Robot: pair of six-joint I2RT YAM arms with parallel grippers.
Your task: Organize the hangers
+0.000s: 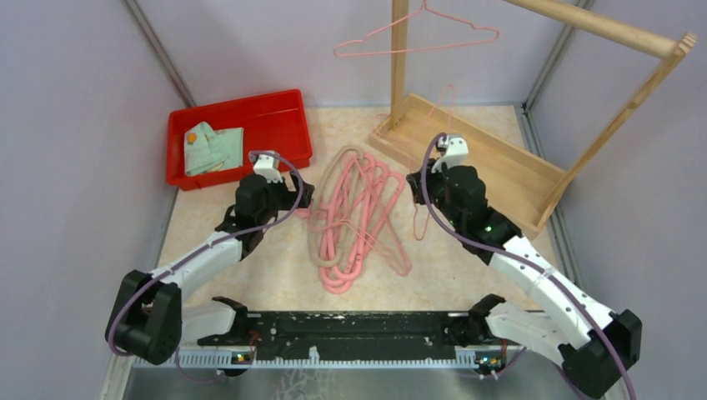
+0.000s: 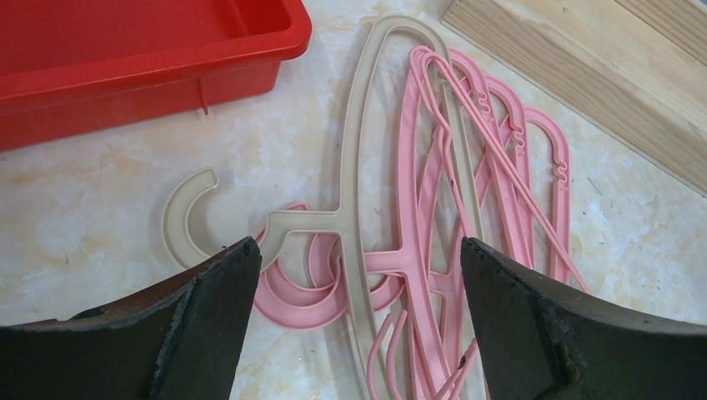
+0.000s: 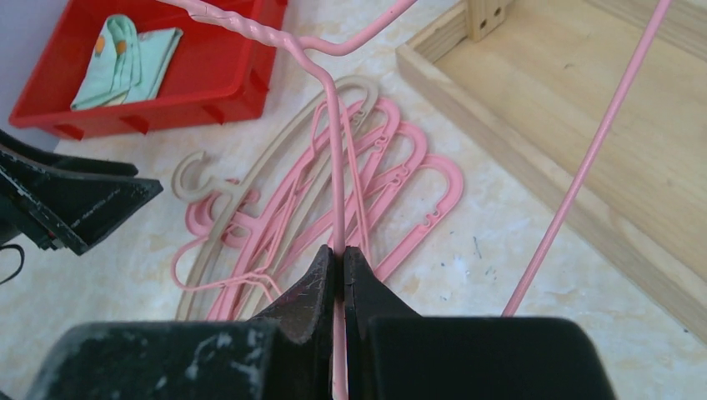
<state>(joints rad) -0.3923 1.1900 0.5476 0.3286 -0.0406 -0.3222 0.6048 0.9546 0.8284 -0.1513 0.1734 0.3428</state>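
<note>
The right gripper point(image 3: 340, 254) has its jaws clamped on one shoulder of a thin pink wire hanger point(image 3: 337, 167), just below the twist. The shoulder runs up the frame from the jaws, and the hook leaves at the upper left edge.

In the overhead view the rail of the wooden rack point(image 1: 600, 25) crosses the upper right, above and beyond this arm. Another wire hanger point(image 1: 450, 42) hangs at top centre, its hook cut off by the frame.

The right arm is clearly nearer the rail, so the carry probably goes up and right.

The left gripper point(image 2: 358, 246), jaws wide apart, hovers over the hook ends of the pile of hangers point(image 1: 358, 217) on the counter point(image 1: 275, 267) — their long axes run toward the frame's top.
</note>
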